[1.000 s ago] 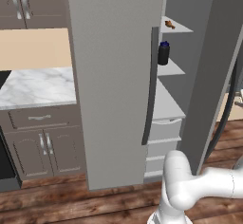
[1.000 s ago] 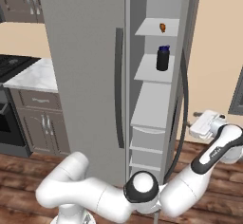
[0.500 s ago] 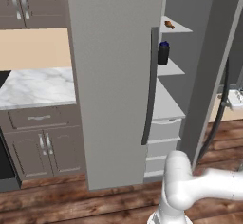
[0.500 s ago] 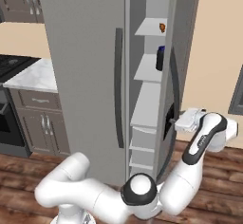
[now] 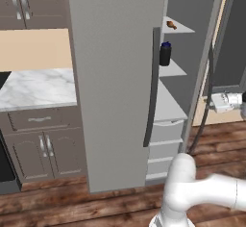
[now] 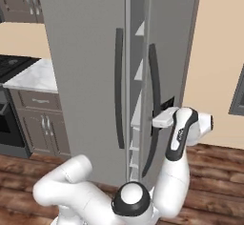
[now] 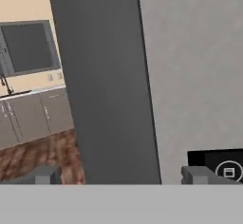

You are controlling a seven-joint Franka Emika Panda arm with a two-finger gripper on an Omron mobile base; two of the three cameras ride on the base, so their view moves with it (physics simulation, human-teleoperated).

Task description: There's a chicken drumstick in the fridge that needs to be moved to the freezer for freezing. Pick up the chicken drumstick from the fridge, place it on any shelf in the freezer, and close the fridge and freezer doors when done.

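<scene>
Drumstick (image 5: 170, 25) lies on the top shelf (image 5: 185, 29) above a dark bottle (image 5: 165, 54); gripper (image 7: 121, 175), fingers spread, straddles the half-open right door's (image 6: 169, 52) handle.

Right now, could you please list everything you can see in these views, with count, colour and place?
Fridge: one, grey, centre; left door shut, right door half open.
Door handles: two, dark, either side of the gap.
Drumstick: one, brown, top shelf inside.
Bottle: one, dark with blue cap, second shelf.
Drawers: white, below the shelves.
Counter: one, white marble, left of the fridge.
Cabinets: grey, under and above the counter.
Stove: one, black, far left.
Floor: brown wood.
Hand: one, white, against the right door.
</scene>
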